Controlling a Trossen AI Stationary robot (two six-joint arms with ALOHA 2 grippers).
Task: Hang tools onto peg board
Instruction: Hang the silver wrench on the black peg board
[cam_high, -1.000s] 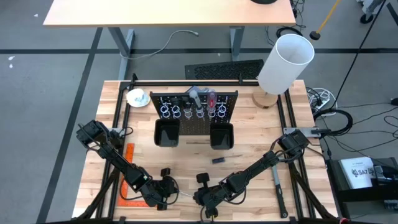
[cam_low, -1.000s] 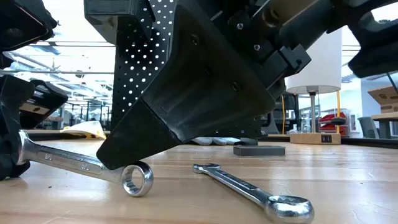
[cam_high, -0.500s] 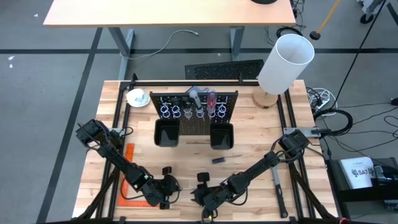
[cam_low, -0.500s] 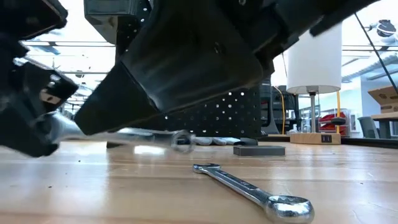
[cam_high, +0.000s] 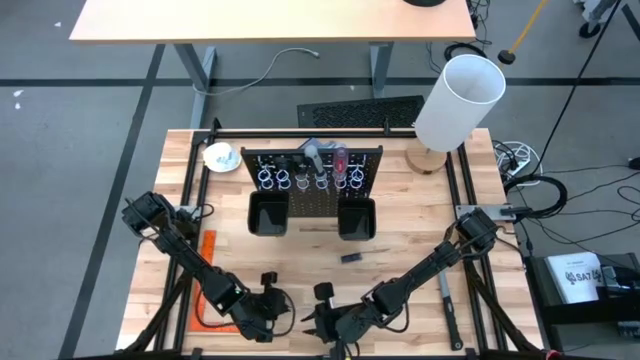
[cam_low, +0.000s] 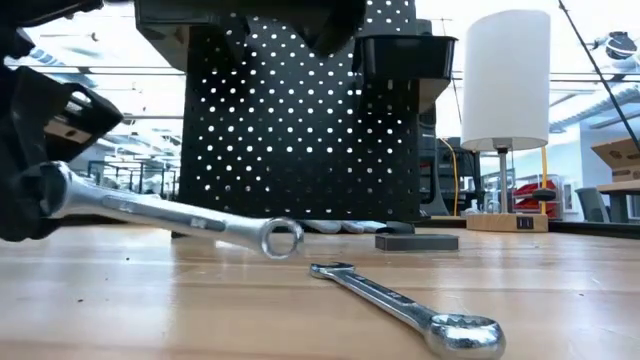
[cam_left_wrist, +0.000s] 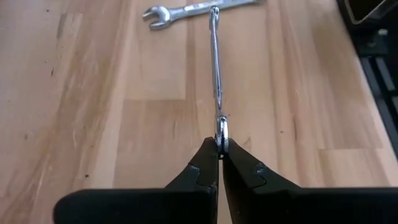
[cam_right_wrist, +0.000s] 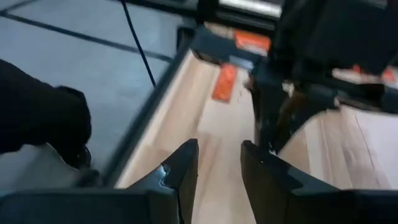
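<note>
While the left gripper (cam_left_wrist: 219, 163) pinches a wrench (cam_low: 170, 215) edge-on, the right gripper (cam_right_wrist: 219, 163), fingers spread, holds nothing.

I can read "SA7" on the white box (cam_high: 582, 276) at the high view's lower right edge. Nothing else is legible to me.

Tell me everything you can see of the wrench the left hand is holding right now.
The held wrench is a slim, shiny silver combination wrench, metal by its look. The left hand is shut on one end, fingers pinching it edge-on. In the low view it hangs clear of the table, tilted slightly down toward its free ring end, which has a closed loop. Nothing else touches it. A second wrench lies flat on the wood nearby, apart from it. The peg board stands behind.
</note>
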